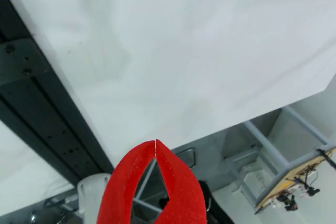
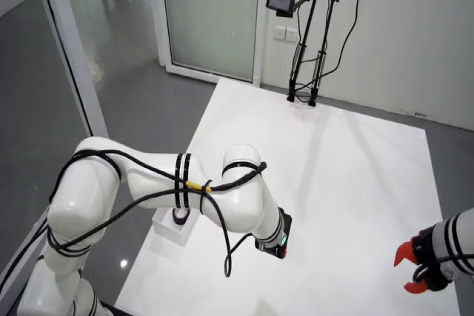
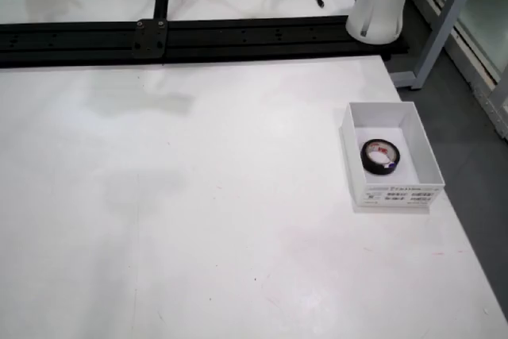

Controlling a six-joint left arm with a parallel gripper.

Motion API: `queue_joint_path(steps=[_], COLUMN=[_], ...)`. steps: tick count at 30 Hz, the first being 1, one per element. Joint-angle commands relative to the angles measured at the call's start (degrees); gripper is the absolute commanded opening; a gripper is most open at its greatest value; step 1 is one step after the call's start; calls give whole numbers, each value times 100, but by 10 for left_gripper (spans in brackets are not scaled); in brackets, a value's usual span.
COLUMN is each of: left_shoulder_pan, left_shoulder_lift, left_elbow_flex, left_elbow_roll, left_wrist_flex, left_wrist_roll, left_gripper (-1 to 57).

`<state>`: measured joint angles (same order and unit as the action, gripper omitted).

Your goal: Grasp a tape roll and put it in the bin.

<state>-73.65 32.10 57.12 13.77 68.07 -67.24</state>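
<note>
A black tape roll (image 3: 380,156) lies flat inside the small white bin (image 3: 394,194) near the right edge of the table in the view from above. The side view shows the same roll (image 2: 180,217) in the bin (image 2: 167,230), close to the big white arm. In the view that rides on the gripper, my red gripper (image 1: 156,142) has its curved fingertips touching, shut on nothing, high over the white table. No gripper appears in the view from above. In the side view the arm's wrist (image 2: 273,237) hangs over the table and hides the fingers.
A black rail (image 3: 198,37) runs along the table's far side, with the arm's white base (image 3: 381,1) at its right end. A second arm's red gripper (image 2: 413,268) sits at the right table edge in the side view. A camera stand (image 2: 304,49) stands at the far end.
</note>
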Motion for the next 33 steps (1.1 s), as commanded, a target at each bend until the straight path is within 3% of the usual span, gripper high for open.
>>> queue_joint_path(steps=[1, 10, 13, 33], left_shoulder_pan=[-53, 53, 167, 1696], left_shoulder_lift=[165, 157, 148, 95], left_elbow_flex=[-386, -368, -359, -350], left_elbow_roll=[-682, -656, -462, -102], left_wrist_flex=[-4, 207, 215, 215], left_wrist_roll=[273, 273, 273, 273], left_gripper=[-5, -4, -1, -1])
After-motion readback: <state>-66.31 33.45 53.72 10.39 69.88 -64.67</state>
